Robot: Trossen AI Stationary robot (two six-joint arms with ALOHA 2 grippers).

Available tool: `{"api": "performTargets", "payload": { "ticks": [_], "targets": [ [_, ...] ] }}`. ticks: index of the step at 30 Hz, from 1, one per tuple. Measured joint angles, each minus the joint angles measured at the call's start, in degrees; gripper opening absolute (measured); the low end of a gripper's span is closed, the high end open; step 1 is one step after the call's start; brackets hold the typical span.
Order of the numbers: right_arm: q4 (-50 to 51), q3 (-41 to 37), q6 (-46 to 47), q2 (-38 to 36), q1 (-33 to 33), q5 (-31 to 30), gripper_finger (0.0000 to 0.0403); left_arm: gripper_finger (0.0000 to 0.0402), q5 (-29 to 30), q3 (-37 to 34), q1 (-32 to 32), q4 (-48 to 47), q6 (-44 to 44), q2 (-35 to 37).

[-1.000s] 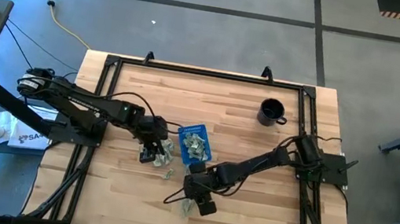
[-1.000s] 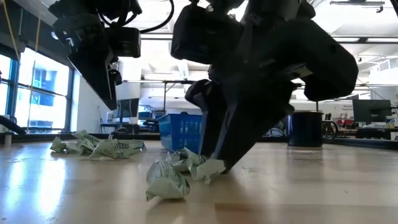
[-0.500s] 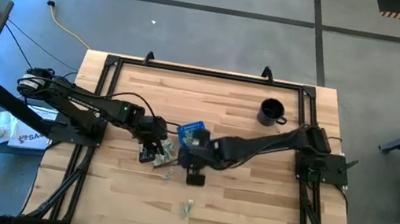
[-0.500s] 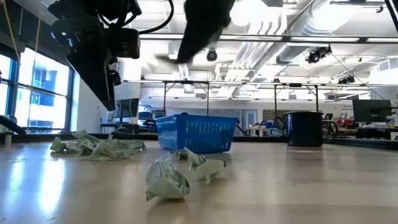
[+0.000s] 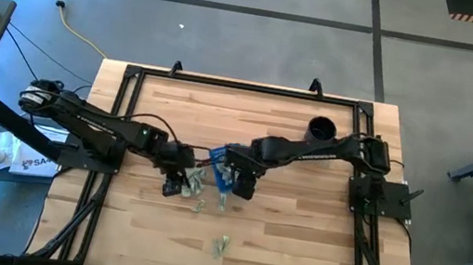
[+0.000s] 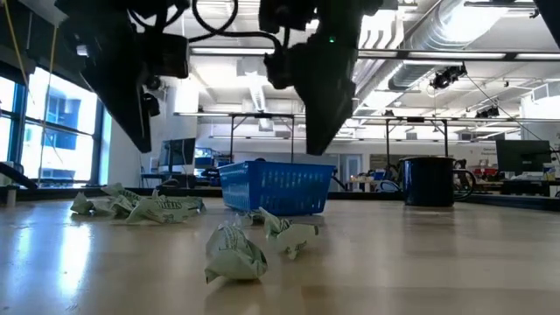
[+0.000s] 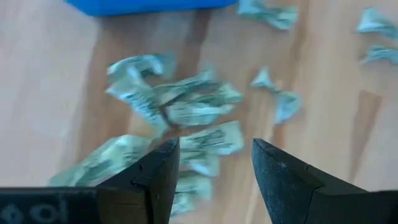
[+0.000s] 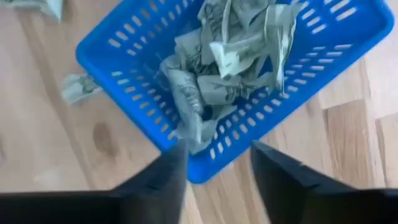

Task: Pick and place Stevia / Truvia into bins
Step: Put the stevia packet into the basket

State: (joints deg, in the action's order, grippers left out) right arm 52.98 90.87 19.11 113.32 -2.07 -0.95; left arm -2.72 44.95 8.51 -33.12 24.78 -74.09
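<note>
The blue tray [image 8: 298,68] holds several crumpled pale green packets [image 8: 230,56]; one packet [image 8: 191,132] lies against its rim, just ahead of my fingers. My right gripper [image 8: 217,146] hangs open above that rim [image 5: 242,188], with nothing between its fingers. My left gripper [image 7: 214,146] is open above a loose pile of packets [image 7: 186,112] on the table, left of the tray [image 5: 174,184]. More packets lie nearer the front edge [image 5: 219,246] [image 6: 234,254].
A black mug [image 5: 319,131] stands at the far right of the wooden table. Single packets [image 5: 200,205] lie between the tray and the near pile. A black frame [image 5: 225,82] runs around the table's edges. Bare wood lies at the near right.
My right gripper has risen from the packets near the front edge and gone toward the far edge; it now hangs over the blue tray. Two packets stay on the table where it was.
</note>
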Motion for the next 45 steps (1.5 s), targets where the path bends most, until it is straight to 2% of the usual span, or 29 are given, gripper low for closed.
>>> {"api": "performTargets", "payload": {
  "ticks": [2,5,8,11,14,17,22,26,30,33,35,38,41,45],
  "targets": [
    [-0.2,0.0,-1.57,-1.44,-0.89,-1.44,0.0212,0.0234,-1.2,0.0,1.56,3.87,0.14,-0.86],
    [1.91,0.13,-3.32,-4.63,-4.33,-9.43,0.0255,0.0234,-0.63,0.0,3.15,11.63,1.79,-2.92],
    [9.29,0.22,0.03,-6.82,-8.01,-19.04,0.0275,0.0234,2.38,0.0,3.13,20.6,13.43,-6.06],
    [18.15,-0.53,6.6,-8.38,-10.74,-22.63,0.0281,0.0233,4.79,0.81,3.25,27.17,23.28,-9.58],
    [19.19,-6.74,10.26,-12.2,-13.68,-24.06,0.0281,0.0216,11.74,5.13,5.45,23.68,29.16,-14.03],
    [15.68,-15.81,12.22,-17.59,-15.69,-22.72,0.0282,0.019,17.13,11.39,7.44,16.89,34.87,-19.05],
    [12.53,-26.08,19.51,-26.5,-17.76,-20.65,0.0282,0.0174,18.23,23.77,9.03,7.27,43.48,-27.66],
    [10.68,-29.66,22.3,-32.1,-19.53,-23.48,0.0282,0.0195,18.51,32.33,10.12,-0.46,47.66,-33.92],
    [9.23,-31.17,20.89,-35.42,-19.95,-25.83,0.0282,0.0239,17.87,38.05,11.15,-6.03,53.4,-38.78],
    [8.95,-31.58,18.46,-36.29,-19.98,-26.97,0.0282,0.0273,16.77,39.86,11.5,-8.59,56.35,-40.94],
    [8.91,-31.82,16.74,-36.57,-19.98,-27.59,0.0282,0.0291,16.44,40.35,11.47,-6.97,58.13,-41.93],
    [8.17,-31.82,14.33,-36.57,-19.97,-28.44,0.0282,0.0301,17.08,40.34,11.02,-7.06,60.14,-43.25],
    [7.71,-31.8,13.01,-36.54,-19.71,-28.61,0.0282,0.029,17.27,40.23,10.21,-9.6,60.62,-45.06],
    [7.73,-31.8,12.87,-36.5,-19.71,-28.35,0.0282,0.0249,17.74,40.49,9.28,-10.72,59.43,-46.63]
  ]
}}
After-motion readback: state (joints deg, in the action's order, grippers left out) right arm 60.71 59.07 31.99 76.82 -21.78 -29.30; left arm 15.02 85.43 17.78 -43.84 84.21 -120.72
